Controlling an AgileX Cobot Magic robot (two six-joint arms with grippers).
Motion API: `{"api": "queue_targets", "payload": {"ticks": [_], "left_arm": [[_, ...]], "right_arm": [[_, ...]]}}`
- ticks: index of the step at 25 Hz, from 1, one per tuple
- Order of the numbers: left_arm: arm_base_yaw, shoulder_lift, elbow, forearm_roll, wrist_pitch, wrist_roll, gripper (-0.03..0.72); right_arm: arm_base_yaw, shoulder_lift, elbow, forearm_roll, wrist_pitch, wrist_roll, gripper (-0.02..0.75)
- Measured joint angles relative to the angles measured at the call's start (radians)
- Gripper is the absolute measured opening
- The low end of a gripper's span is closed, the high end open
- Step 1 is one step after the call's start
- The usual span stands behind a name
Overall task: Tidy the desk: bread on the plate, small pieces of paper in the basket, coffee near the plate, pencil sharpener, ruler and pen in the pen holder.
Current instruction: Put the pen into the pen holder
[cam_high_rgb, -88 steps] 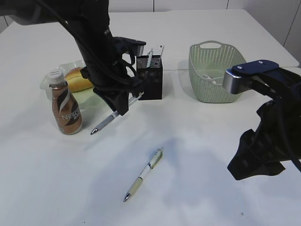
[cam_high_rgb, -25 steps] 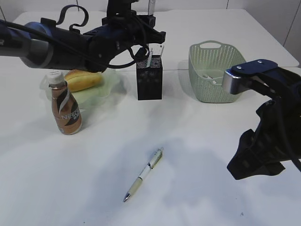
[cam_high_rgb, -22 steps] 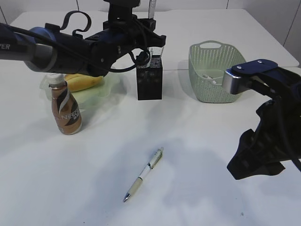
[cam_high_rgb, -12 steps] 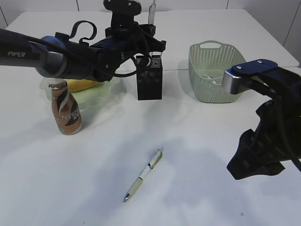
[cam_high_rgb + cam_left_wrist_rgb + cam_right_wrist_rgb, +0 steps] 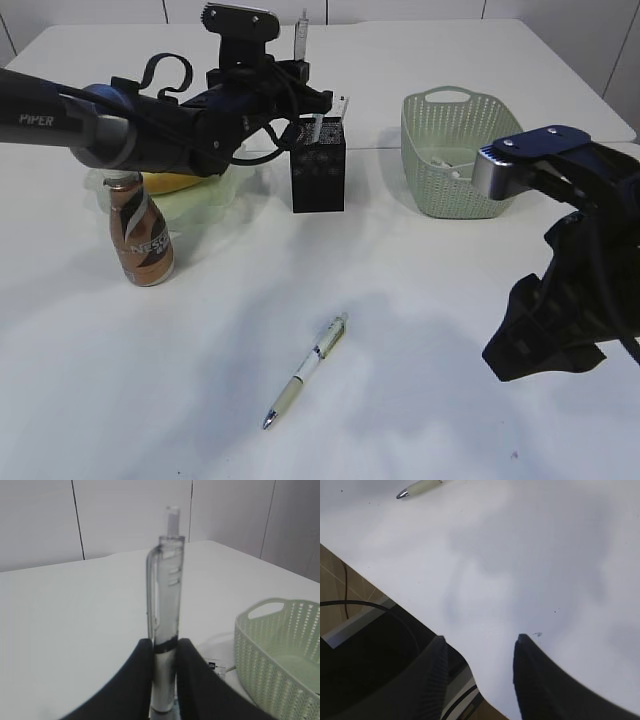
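The left gripper (image 5: 164,667) pinches a clear plastic pen (image 5: 165,630) upright above the black mesh pen holder (image 5: 318,178); a slight misalignment could land it on the rim. The right gripper (image 5: 479,652) hangs half open, holding nothing, near the cream pen (image 5: 305,371) lying on the white table (image 5: 450,420)

Pen holder (image 5: 318,178) stands between plate (image 5: 205,196) and basket (image 5: 455,160), pen (image 5: 306,370) in front.

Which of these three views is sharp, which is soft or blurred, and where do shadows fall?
Exterior view: sharp, with faint shadows on the white table. Left wrist view: soft, the clear plastic pen and green perforated basket hazy. Right wrist view: the black gripper fingers blur up close, grey shadow across the tabletop.
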Motion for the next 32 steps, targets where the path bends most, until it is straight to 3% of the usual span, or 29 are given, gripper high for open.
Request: {"api": "queue_targets", "payload": {"ticks": [32], "left_arm": [[-0.011,0.054,-0.03,0.055,0.011,-0.097,0.111]], "right_arm": [[0.0,0.0,0.0,0.0,-0.015,0.0,0.352]]}}
